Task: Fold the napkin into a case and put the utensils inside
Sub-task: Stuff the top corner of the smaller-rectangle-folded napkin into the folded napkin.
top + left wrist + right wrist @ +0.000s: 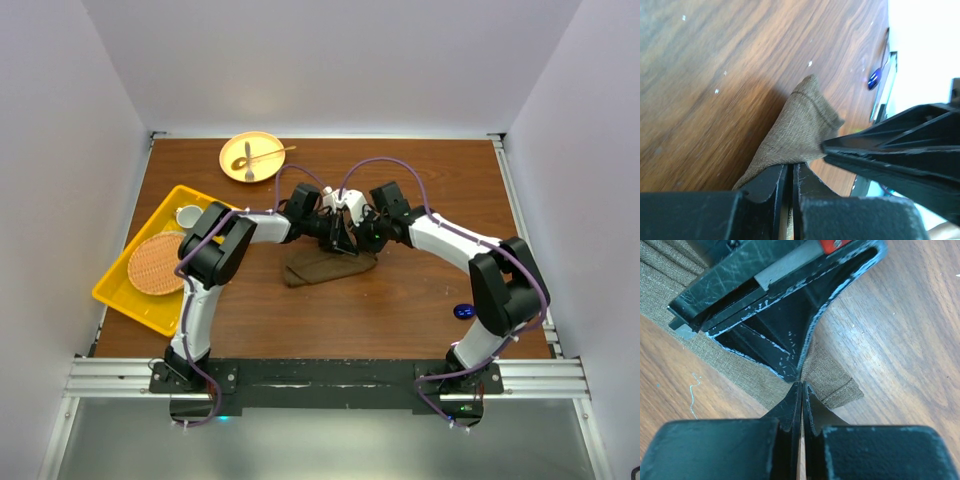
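The olive-brown napkin point(330, 267) lies bunched in a folded strip at mid-table. My left gripper point(337, 240) is shut on a raised edge of the napkin point(800, 125), with cloth running into the jaws of the left gripper point(790, 167). My right gripper point(353, 238) faces it, tip to tip. In the right wrist view the right gripper point(801, 385) is shut, its tips touching the napkin point(832, 375); no cloth shows between them. Of the utensils, a glossy blue spoon point(464, 311) lies by the right arm, and a fork point(249, 155) rests on the plate.
A round yellow plate point(228, 160) sits at the back left, with a wooden-handled piece point(272, 154) on it. A yellow tray point(130, 300) at the left edge holds a woven tan mat point(157, 263) and a white cup point(188, 215). White walls enclose the table.
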Robot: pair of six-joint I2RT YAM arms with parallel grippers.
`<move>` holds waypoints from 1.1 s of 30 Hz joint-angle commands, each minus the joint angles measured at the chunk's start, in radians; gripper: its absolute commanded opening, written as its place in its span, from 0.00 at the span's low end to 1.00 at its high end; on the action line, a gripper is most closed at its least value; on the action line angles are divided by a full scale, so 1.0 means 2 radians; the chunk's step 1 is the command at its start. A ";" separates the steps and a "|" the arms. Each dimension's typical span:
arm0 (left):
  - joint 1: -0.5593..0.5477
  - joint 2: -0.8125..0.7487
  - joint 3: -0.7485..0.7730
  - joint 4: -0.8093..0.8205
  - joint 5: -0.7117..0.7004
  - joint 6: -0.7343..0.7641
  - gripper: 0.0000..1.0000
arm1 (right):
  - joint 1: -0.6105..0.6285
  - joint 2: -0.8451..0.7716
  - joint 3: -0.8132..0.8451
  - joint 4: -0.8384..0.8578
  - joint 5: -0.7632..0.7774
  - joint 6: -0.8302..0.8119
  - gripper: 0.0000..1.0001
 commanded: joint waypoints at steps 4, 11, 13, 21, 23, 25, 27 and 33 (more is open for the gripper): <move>0.010 0.003 0.003 0.074 0.003 -0.037 0.00 | 0.000 0.016 0.003 0.013 0.004 -0.004 0.00; 0.018 0.006 0.003 0.070 0.018 -0.027 0.10 | -0.005 0.057 0.009 0.022 0.038 -0.010 0.00; 0.020 -0.008 -0.004 0.066 0.025 -0.019 0.17 | -0.006 0.068 0.012 0.023 0.042 -0.011 0.00; 0.038 -0.051 -0.026 -0.006 0.029 0.035 0.36 | -0.013 0.080 0.014 0.027 0.048 -0.024 0.00; 0.044 -0.058 -0.028 -0.040 0.029 0.064 0.36 | -0.015 0.080 0.014 0.026 0.047 -0.025 0.00; 0.046 -0.064 -0.025 -0.078 0.026 0.088 0.36 | -0.016 0.079 0.014 0.024 0.046 -0.025 0.00; 0.045 -0.064 -0.025 -0.099 0.026 0.111 0.37 | -0.016 0.076 0.015 0.023 0.044 -0.024 0.00; 0.035 -0.054 -0.018 -0.090 0.029 0.105 0.38 | -0.016 0.071 0.027 0.016 0.026 -0.016 0.00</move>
